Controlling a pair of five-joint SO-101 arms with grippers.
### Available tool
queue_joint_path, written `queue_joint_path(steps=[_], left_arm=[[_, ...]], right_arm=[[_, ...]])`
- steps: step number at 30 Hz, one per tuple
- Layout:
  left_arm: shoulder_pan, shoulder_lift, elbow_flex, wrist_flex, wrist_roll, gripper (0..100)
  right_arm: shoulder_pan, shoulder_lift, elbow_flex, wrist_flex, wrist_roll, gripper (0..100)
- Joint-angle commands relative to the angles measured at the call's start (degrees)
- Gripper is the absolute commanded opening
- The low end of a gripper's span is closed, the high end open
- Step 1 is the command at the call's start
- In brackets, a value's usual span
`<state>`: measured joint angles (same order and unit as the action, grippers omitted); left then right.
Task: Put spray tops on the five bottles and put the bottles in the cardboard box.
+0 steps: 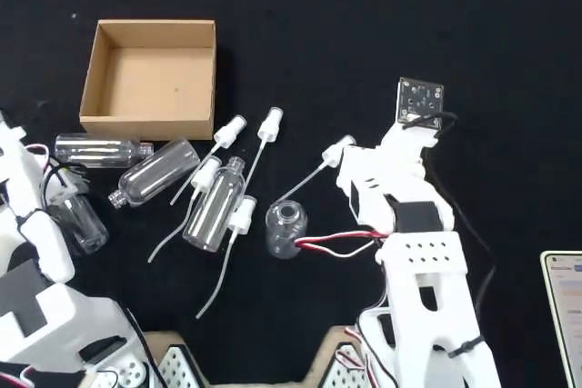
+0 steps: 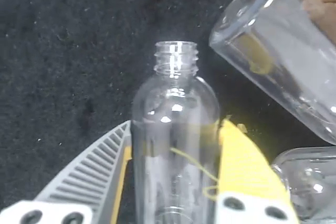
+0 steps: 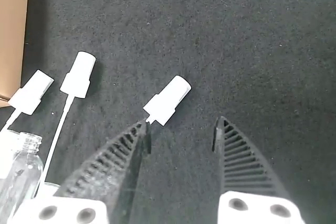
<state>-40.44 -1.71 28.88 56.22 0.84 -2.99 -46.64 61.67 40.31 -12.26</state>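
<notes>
Right claw (image 3: 181, 125) hangs part open well above the tabletop (image 1: 509, 43), right of centre in the high view, its jaws apart with nothing between them. One spray top (image 3: 167, 100) lies beyond the tip of one finger, well below it and off the line between the jaws; in the high view its thin tube trails toward the lower left. To take it cleanly, I judge the claw should shift sideways and down until the white head sits between both jaws, then close on the head rather than the tube. Left claw (image 2: 177, 129), at the left edge of the high view, has its open jaws around a clear bottle's body, below the cardboard box (image 1: 150, 79) in the upper left.
</notes>
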Motion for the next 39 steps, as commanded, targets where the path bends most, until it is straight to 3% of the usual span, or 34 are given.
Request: queue_joint_path(steps=[1, 17, 26, 28, 32, 36, 39], left_arm=[[-0.66, -2.29, -2.42, 0.53, 0.7, 29], [-1.98, 2.2, -1.36, -7.21, 0.79, 27], [-1.63, 5.54, -6.9, -0.7, 1.14, 27], [-1.63, 5.71, -6.9, -0.79, 1.14, 22], [-1.63, 5.54, -6.9, -0.53, 1.14, 3], [-1.71, 5.45, -6.99, 0.79, 1.23, 9], [-1.63, 4.48, -9.1, 5.45, 1.41, 6]], right_arm=[[-0.7, 0.57, -0.4, -1.32, -0.26, 19.7], [-0.7, 0.4, 0.75, -1.76, -0.18, 19.7], [-0.7, 0.4, 0.66, -1.76, -0.18, 19.7], [-0.7, 0.4, 0.66, -1.76, -0.18, 19.7], [-0.7, 0.4, 0.66, -1.76, -0.18, 19.7], [-0.7, 0.4, 0.66, -1.76, -0.18, 19.7], [-1.67, 0.66, 0.04, -1.67, -0.09, 19.7]])
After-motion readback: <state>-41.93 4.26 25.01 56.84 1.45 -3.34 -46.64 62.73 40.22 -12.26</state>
